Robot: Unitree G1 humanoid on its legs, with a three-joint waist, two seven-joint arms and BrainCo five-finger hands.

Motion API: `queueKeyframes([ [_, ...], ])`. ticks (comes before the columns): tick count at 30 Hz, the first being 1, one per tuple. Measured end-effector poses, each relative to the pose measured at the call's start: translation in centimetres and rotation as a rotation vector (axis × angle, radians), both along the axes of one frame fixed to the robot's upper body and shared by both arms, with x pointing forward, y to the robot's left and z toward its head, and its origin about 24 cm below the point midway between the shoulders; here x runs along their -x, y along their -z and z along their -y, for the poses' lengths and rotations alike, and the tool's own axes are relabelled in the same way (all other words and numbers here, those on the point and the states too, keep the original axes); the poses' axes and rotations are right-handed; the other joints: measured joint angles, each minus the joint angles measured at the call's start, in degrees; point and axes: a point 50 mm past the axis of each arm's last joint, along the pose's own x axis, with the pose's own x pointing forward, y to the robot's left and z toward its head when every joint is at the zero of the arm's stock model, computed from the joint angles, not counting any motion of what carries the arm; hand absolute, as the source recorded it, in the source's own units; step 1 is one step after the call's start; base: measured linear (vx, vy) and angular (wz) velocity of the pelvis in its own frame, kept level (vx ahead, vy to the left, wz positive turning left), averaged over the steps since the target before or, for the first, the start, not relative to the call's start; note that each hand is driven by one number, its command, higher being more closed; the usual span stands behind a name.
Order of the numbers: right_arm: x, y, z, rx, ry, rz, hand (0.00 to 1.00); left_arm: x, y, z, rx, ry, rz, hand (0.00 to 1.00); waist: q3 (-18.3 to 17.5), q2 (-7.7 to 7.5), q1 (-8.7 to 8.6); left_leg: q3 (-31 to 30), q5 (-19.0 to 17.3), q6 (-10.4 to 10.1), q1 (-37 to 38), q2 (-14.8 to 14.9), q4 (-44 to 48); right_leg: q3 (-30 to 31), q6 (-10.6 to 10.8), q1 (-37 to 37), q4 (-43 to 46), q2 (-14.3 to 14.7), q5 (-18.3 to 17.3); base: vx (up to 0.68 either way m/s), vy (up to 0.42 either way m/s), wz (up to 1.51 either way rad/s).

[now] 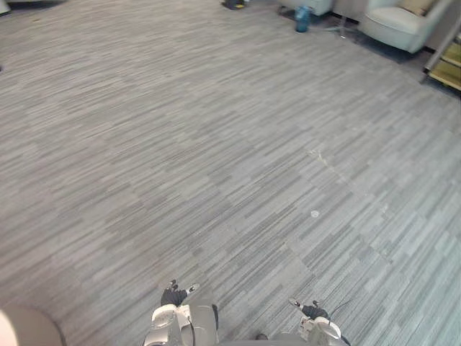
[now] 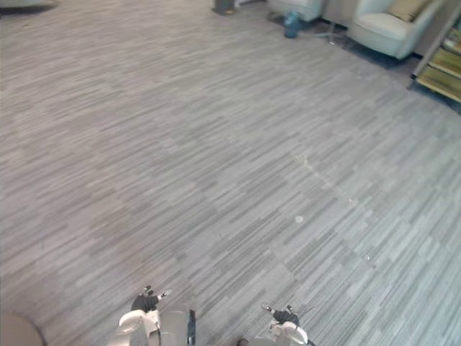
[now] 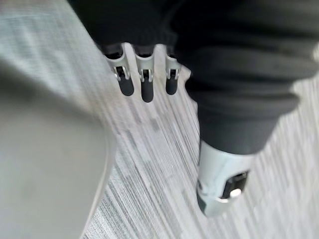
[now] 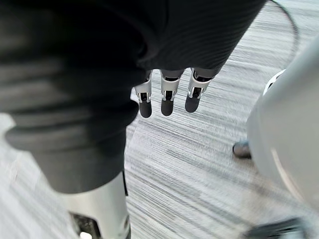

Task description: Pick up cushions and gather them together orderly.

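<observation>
**Hands empty, cushion far off**

Both hands hang low at the carpet's (image 1: 216, 144) near edge, the left hand (image 1: 173, 295) and the right hand (image 1: 314, 311). The one cushion (image 2: 407, 9) I can make out lies on the armchair (image 1: 392, 21) at the far right corner, well apart from me. I judge the step is the walk over: face the armchair squarely and reach only once close. The eye views give me the armchair. The wrist views give me my fingers (image 3: 146, 87) — straight, slightly spread, holding nothing. A pale shape (image 1: 21, 330) sits at the near left corner — cushion or not, I cannot tell.

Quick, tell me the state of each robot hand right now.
Left robot hand: open, holding nothing.
Right robot hand: open, holding nothing.
</observation>
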Motion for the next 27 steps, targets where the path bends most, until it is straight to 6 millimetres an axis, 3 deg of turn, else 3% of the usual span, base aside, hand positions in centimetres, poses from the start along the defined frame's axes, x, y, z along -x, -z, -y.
queueKeyframes([
  [1,0.0,0.0,-0.1,-0.002,0.000,-0.001,0.00,-0.1,0.0,0.1,0.000,0.005,0.001,0.00,-0.33,-0.32,-0.30,1.02,-0.33,0.39,0.23,-0.02,0.20,0.66,0.13,-0.01,-0.02,-0.38,0.26,0.57,0.188,-0.85],
  [3,0.1,-0.1,0.1,0.000,0.006,0.004,0.00,-0.5,-0.1,0.5,-0.003,0.037,0.001,0.00,-0.65,-0.98,-0.24,5.99,-2.71,1.96,3.19,0.02,1.49,3.72,2.36,-0.32,3.39,-2.10,1.79,0.52,0.217,-1.00],
  [4,0.0,-0.1,0.2,0.004,0.004,0.012,0.00,-0.2,0.1,0.7,0.001,0.043,-0.011,0.00,-0.65,-0.97,-0.09,9.04,-3.46,3.26,8.69,-0.33,-0.49,3.89,6.12,-2.54,13.00,-3.40,3.91,0.43,0.203,-1.20],
  [5,-0.1,-0.2,0.1,0.004,-0.002,0.015,0.00,-0.1,0.1,0.8,0.001,0.054,-0.014,0.00,-0.58,-0.77,-0.03,9.78,-4.00,4.14,11.03,-0.38,-1.38,4.00,8.58,-5.49,20.51,-3.62,6.06,0.48,0.210,-1.25],
  [6,-0.2,-0.3,0.2,0.001,-0.006,0.029,0.00,-0.5,0.0,1.2,0.003,0.076,-0.010,0.00,0.16,0.12,-0.49,9.98,-5.22,4.89,15.39,-0.33,-3.05,3.32,11.04,-10.95,33.72,-3.82,8.15,0.31,0.103,-0.71],
  [7,-0.4,-0.4,0.3,0.006,-0.002,0.045,0.00,-0.5,0.0,1.3,0.004,0.084,-0.012,0.00,0.22,0.15,-0.73,9.98,-5.58,4.85,16.75,-0.32,-3.66,2.44,10.67,-12.66,37.57,-3.94,7.78,0.37,0.073,-0.40],
  [8,-0.8,-0.7,0.6,0.010,0.014,0.071,0.00,-0.3,0.2,1.6,0.007,0.100,-0.027,0.00,0.25,0.26,-1.82,10.12,-5.80,4.92,19.73,-0.35,-5.34,-1.60,8.83,-15.75,43.42,-5.11,6.45,0.36,0.014,-0.02],
  [9,-0.9,-0.8,0.7,0.014,0.024,0.082,0.00,-0.6,0.2,2.0,0.009,0.121,-0.029,0.00,0.36,0.45,-2.63,10.40,-5.83,4.87,22.19,0.01,-7.12,-6.29,7.07,-17.83,43.88,-6.31,5.47,0.53,-0.017,0.00],
  [10,-1.0,-0.9,0.9,0.015,0.041,0.089,0.00,-1.0,0.1,2.2,0.012,0.125,-0.019,0.00,0.40,0.30,-2.86,11.40,-6.11,4.28,25.64,0.97,-10.39,-12.63,4.64,-20.26,39.55,-7.37,4.14,0.39,-0.023,-0.02],
  [11,-1.0,-0.9,1.0,0.015,0.043,0.089,0.00,-1.0,0.1,2.3,0.013,0.125,-0.019,0.00,0.40,0.31,-2.86,11.47,-6.17,4.17,26.04,1.07,-10.73,-13.14,4.38,-20.45,38.88,-7.37,4.00,0.51,-0.074,-0.17],
  [12,-1.1,-0.9,1.3,0.015,0.070,0.090,0.00,-0.9,0.1,2.2,0.011,0.124,-0.025,0.00,0.44,0.40,-3.06,12.24,-6.49,3.43,29.06,2.21,-13.75,-17.88,2.84,-22.37,28.26,-6.78,4.09,0.27,-0.056,-0.15],
  [13,-1.1,-0.9,1.4,0.015,0.074,0.090,0.00,-0.9,0.2,2.1,0.009,0.125,-0.028,0.00,0.44,0.40,-3.20,12.31,-6.56,3.30,29.57,2.42,-14.15,-18.41,2.34,-22.89,25.14,-6.28,4.69,0.45,-0.123,-0.17],
  [14,-1.2,-0.9,1.4,0.015,0.074,0.090,0.00,-0.7,0.3,1.9,0.002,0.129,-0.039,0.00,0.45,0.36,-3.71,12.12,-6.66,3.12,30.24,2.67,-14.41,-18.13,1.26,-24.18,18.06,-4.92,6.72,0.38,-0.164,-0.03],
  [15,-1.2,-0.8,1.5,0.012,0.076,0.079,0.00,-0.1,0.5,1.4,-0.013,0.141,-0.063,0.00,0.22,-0.10,-4.72,10.65,-6.74,2.98,31.08,2.10,-14.33,-15.72,0.14,-24.22,7.19,-3.08,12.62,0.60,-0.282,0.02],
  [16,-0.8,-0.6,1.8,0.013,0.080,0.064,0.00,0.2,0.7,1.0,-0.023,0.150,-0.078,0.00,0.23,-0.57,-4.89,8.70,-6.82,2.85,31.94,1.36,-14.06,-14.07,-2.16,-24.17,3.84,-2.48,19.39,0.64,-0.299,-0.17],
  [17,-1.0,-0.8,3.1,0.035,0.099,0.063,0.00,0.8,1.0,1.4,-0.010,0.143,-0.101,0.00,-0.35,2.24,-4.86,5.95,-6.24,1.32,32.41,3.70,-11.86,-14.00,-3.78,-24.03,6.27,-0.26,18.21,0.55,-0.246,-0.28],
  [18,-1.0,-0.8,3.3,0.039,0.105,0.061,0.00,1.0,1.1,1.5,-0.004,0.136,-0.106,0.00,-0.82,2.87,-4.71,4.97,-5.44,0.05,31.72,4.11,-10.10,-13.78,-3.84,-23.78,6.24,0.56,16.92,0.66,-0.260,-0.58],
  [19,-1.0,-0.9,3.7,0.047,0.116,0.061,0.00,1.2,1.1,1.5,0.013,0.092,-0.106,0.00,-0.95,4.80,-4.57,2.64,-1.51,-1.93,28.00,5.11,-0.36,-13.79,-4.52,-21.91,5.35,2.94,14.67,0.55,-0.223,-0.41],
  [20,-0.9,-0.8,3.7,0.045,0.115,0.058,0.00,1.2,1.1,1.4,0.017,0.076,-0.105,0.00,-0.92,4.98,-4.66,1.99,0.47,-1.91,26.46,5.16,3.02,-13.77,-4.73,-21.23,5.11,3.40,14.03,0.68,-0.270,-0.47],
  [21,-0.7,-0.8,3.6,0.045,0.113,0.055,0.00,1.2,1.1,1.3,0.024,0.041,-0.104,0.00,-0.53,5.26,-4.71,1.28,9.63,-2.37,21.83,5.47,13.80,-12.75,-5.20,-18.03,3.36,4.70,12.63,0.57,-0.173,-0.40],
  [22,-0.9,-0.8,3.1,0.038,0.101,0.053,0.00,1.3,1.1,1.2,0.026,0.021,-0.097,0.00,0.65,4.78,-3.98,1.36,12.97,-2.34,15.89,6.45,27.44,-11.00,-5.97,-12.19,0.15,5.82,11.66,0.46,-0.126,-0.40],
  [23,-0.9,-0.7,2.9,0.035,0.098,0.050,0.00,1.1,1.0,1.2,0.025,0.023,-0.089,0.00,0.98,4.81,-3.83,1.78,10.89,-1.48,14.11,6.53,30.94,-10.50,-6.02,-10.22,-0.66,6.07,11.26,0.47,-0.082,-0.49],
  [24,-0.9,-0.6,2.2,0.021,0.096,0.046,0.00,0.5,0.6,1.0,0.015,0.031,-0.055,0.00,1.62,3.59,-3.44,2.82,5.70,-0.13,9.83,6.32,35.62,-8.97,-6.24,-5.84,-2.73,6.17,10.74,0.42,-0.081,-0.41],
  [25,-0.9,-0.6,1.9,0.013,0.097,0.046,0.00,0.3,0.4,0.9,0.010,0.032,-0.043,0.00,1.75,3.13,-3.13,3.52,3.94,-0.07,7.69,6.08,35.88,-8.23,-6.26,-4.00,-3.94,6.17,10.72,0.60,-0.107,-0.71],
  [27,-1.8,-0.8,1.2,-0.002,0.099,0.066,0.00,-0.5,-0.1,1.0,0.011,0.030,0.001,0.00,1.86,2.53,-1.70,7.87,-2.39,0.97,0.15,5.20,24.41,-4.37,-5.92,1.85,-8.98,5.99,10.54,0.54,-0.031,-1.06],
])
